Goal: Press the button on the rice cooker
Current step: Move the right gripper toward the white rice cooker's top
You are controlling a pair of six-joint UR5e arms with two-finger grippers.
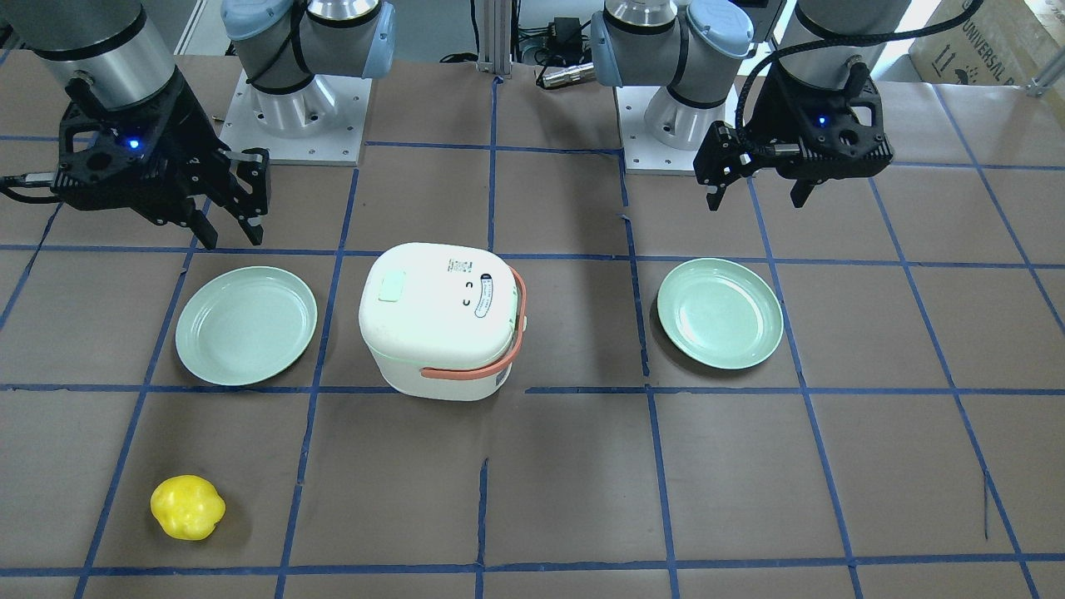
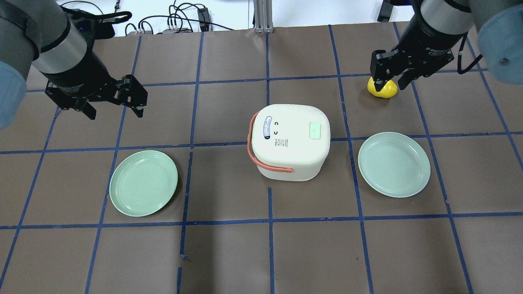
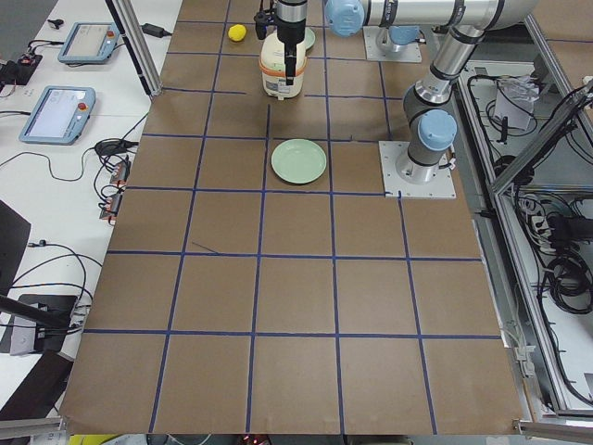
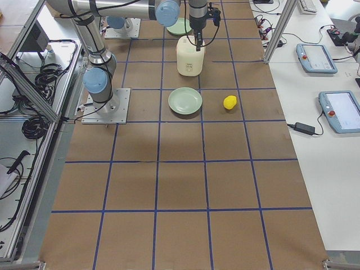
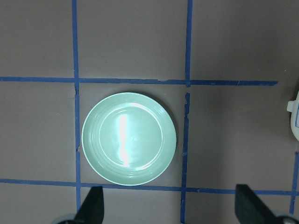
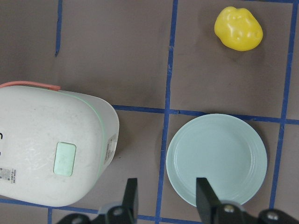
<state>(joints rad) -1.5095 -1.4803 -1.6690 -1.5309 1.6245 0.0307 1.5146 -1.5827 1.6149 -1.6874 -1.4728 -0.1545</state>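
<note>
Cooker: the rice cooker (image 2: 288, 143) stands at the centre of the overhead frame.
Button: the pale green button (image 2: 315, 131) sits on the right half of the lid there, its long axis running top to bottom.
Nearer arm: the right gripper (image 2: 390, 81), at upper right, is nearer. The left gripper (image 2: 115, 112) hangs at far left.
Bearing: in the right wrist view the button lies left of the fingers (image 6: 132, 196), at lower left.
Right fingers: partly spread, empty, touching nothing.
Left fingers: wide apart, empty, over a green plate (image 5: 129, 138).
</note>
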